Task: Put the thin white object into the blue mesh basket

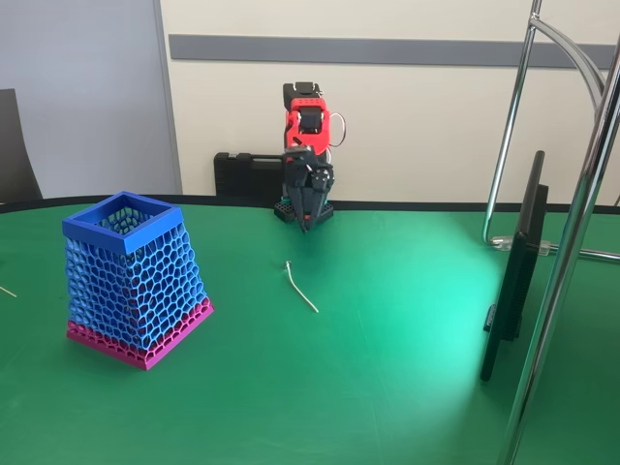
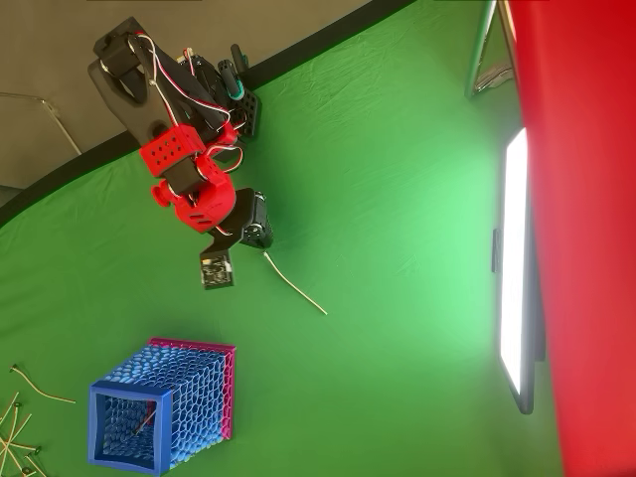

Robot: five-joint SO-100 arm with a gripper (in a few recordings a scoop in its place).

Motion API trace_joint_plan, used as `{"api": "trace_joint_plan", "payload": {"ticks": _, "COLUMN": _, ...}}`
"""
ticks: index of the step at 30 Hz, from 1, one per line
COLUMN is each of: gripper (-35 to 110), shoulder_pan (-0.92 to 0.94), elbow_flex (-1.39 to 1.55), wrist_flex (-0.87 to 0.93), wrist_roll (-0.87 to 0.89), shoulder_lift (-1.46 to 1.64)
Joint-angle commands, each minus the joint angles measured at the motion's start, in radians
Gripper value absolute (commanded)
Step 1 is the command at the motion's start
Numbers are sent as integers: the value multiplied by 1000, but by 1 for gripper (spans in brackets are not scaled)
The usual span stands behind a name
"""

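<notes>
The thin white object (image 1: 301, 288) (image 2: 295, 285) lies flat on the green table, its hooked tip toward the arm. To its left in the fixed view stands the blue mesh basket (image 1: 136, 276) (image 2: 164, 415), upright, with a dark blue rim and a magenta base. A thin stick shows inside the basket in the overhead view. The red and black arm is folded at the back of the table. My gripper (image 1: 307, 223) (image 2: 258, 238) points down just behind the object's hooked end, apart from it, its fingers together with nothing between them.
A dark monitor (image 1: 513, 281) (image 2: 513, 268) stands on the right, beside a chrome stand (image 1: 572, 242). A black case (image 1: 247, 176) sits behind the arm. Several pale sticks (image 2: 15, 427) lie at the left edge near the basket.
</notes>
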Motion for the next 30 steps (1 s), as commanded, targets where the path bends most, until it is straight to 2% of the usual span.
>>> {"api": "trace_joint_plan", "payload": {"ticks": 1, "gripper": 1, "shoulder_pan": 5, "elbow_flex": -61, "wrist_flex": 29, "wrist_roll": -149, "shoulder_lift": -60}}
{"api": "trace_joint_plan", "payload": {"ticks": 12, "gripper": 12, "shoulder_pan": 104, "elbow_flex": -270, "wrist_flex": 104, "wrist_roll": -293, "shoulder_lift": -293}}
{"api": "trace_joint_plan", "payload": {"ticks": 30, "gripper": 14, "shoulder_pan": 155, "elbow_flex": -383, "wrist_flex": 95, "wrist_roll": -264, "shoulder_lift": -541}}
